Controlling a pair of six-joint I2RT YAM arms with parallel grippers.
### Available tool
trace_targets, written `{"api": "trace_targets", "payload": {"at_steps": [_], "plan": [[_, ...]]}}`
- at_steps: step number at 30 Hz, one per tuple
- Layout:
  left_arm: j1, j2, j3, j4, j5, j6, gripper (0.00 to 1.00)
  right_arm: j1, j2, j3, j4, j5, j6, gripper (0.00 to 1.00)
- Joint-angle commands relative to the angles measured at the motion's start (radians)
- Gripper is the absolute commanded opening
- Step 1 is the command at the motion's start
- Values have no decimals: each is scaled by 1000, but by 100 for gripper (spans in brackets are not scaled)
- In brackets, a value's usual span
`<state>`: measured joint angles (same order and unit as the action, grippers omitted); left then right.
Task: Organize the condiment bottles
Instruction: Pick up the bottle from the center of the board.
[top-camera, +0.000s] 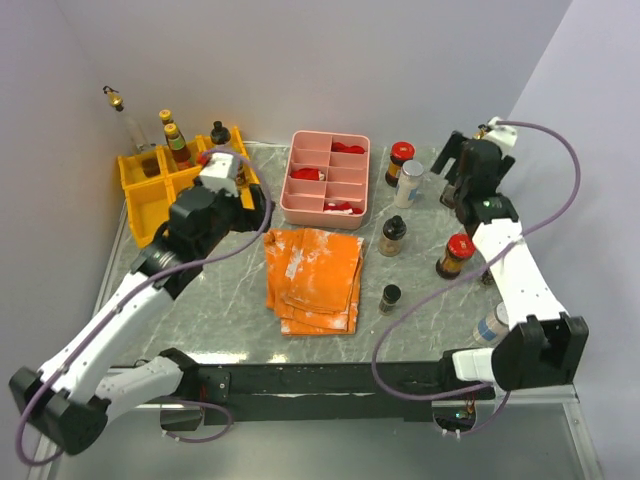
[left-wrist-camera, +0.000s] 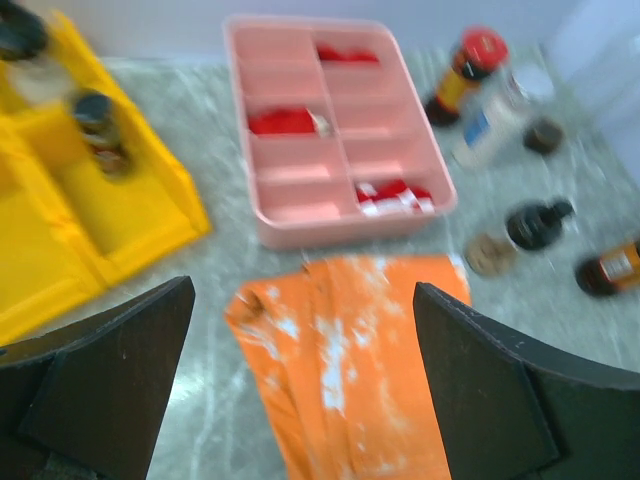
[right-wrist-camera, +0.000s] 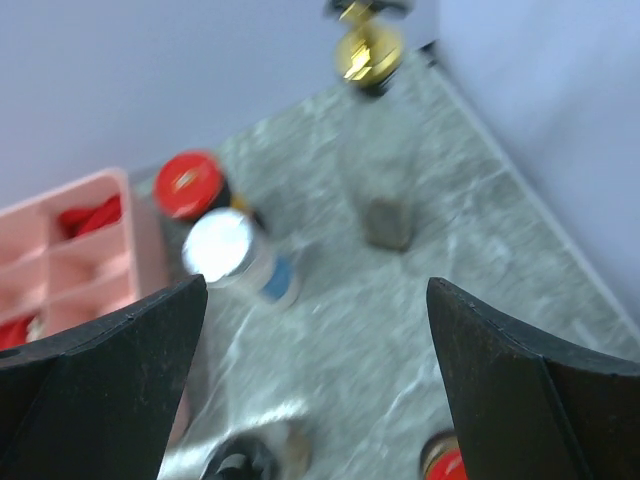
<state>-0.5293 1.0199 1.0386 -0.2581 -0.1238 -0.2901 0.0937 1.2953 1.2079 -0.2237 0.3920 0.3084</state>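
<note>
While a few bottles (top-camera: 178, 146) already stand in the yellow bin (top-camera: 150, 205) left of the pink tray (top-camera: 320, 221), most of the sorting looks undone.

Right of the tray, eight more sit loose on the table (top-camera: 230, 320). A red-capped jar (top-camera: 400, 160) and a silver-capped jar (top-camera: 409, 184) are just beside the tray's right wall. A brown jar (top-camera: 392, 236) and a small dark bottle (top-camera: 390, 297) stand off the tray's near right corner. A second red-capped jar (top-camera: 455, 255) and a partly hidden dark one are farther right, and a pale jar (top-camera: 490, 325) is well to the near right, beside the right arm. A clear bottle with a gold stopper (right-wrist-camera: 375, 170) stands well right of the tray, toward the far corner.

The left gripper (left-wrist-camera: 300, 390) hangs between the bin and the tray with its jaws spread wide, holding nothing. The right gripper (right-wrist-camera: 315, 385) is right of the tray, likewise wide and empty, facing the gold-stoppered bottle and the silver-capped jar.

An orange cloth (top-camera: 315, 278) lies just in front of the tray, and red pieces fill some of the tray's compartments. As a judgement, the task is about a third done, with every bottle right of the tray left to carry over.
</note>
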Motion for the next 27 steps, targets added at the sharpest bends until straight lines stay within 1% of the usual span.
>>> {"api": "trace_targets", "payload": {"at_steps": [1, 2, 3, 5, 8, 12, 13, 17, 24, 25, 27], "plan": [[-1, -110, -28, 161, -177, 32, 96, -89, 67, 74, 111, -60, -55, 98], [-3, -119, -31, 164, -188, 28, 96, -118, 100, 87, 153, -86, -54, 97], [-11, -133, -35, 164, -191, 16, 96, -132, 125, 106, 156, -108, -39, 96], [-41, -142, -35, 160, -201, 8, 96, -175, 212, 192, 107, -149, -25, 95], [-80, -144, -32, 155, -201, 17, 96, -209, 300, 255, 96, -170, -43, 93], [-89, -129, -15, 138, -169, 17, 97, -247, 363, 289, 121, -194, -64, 93], [-90, -129, -14, 134, -166, 16, 96, -259, 384, 292, 139, -231, -69, 93], [-90, -144, -15, 138, -157, 12, 97, -265, 440, 329, 170, -283, -118, 91], [-89, -146, -17, 138, -162, 20, 97, -265, 495, 361, 221, -288, -164, 90], [-90, -144, -14, 135, -158, 20, 96, -265, 510, 372, 250, -291, -167, 89], [-89, -141, -12, 132, -163, 23, 96, -265, 521, 384, 256, -294, -180, 86]]}}
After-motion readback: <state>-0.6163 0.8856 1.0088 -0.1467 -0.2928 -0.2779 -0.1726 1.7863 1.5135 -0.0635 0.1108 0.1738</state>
